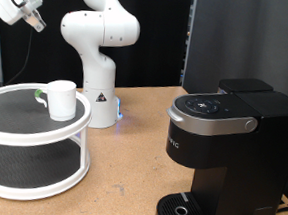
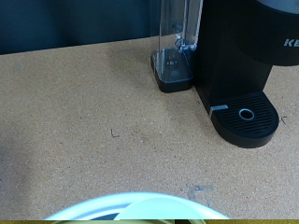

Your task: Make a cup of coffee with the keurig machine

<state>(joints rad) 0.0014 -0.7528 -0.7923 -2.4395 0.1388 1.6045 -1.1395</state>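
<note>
The white cup stands upright on the top tier of a white round two-tier stand at the exterior view's left. The black keurig machine stands at the right with its top down and its drip tray bare. My gripper hangs high at the exterior view's top left, above the stand and apart from everything, with nothing seen in it. The wrist view shows the keurig machine, its drip tray and the stand's rim. The cup's edge shows at the bottom, and my fingers are out of that view.
Nothing lies beside the cup on the stand. The arm's white base stands behind the stand. The machine's clear water tank sits at its side. The table is brown cork.
</note>
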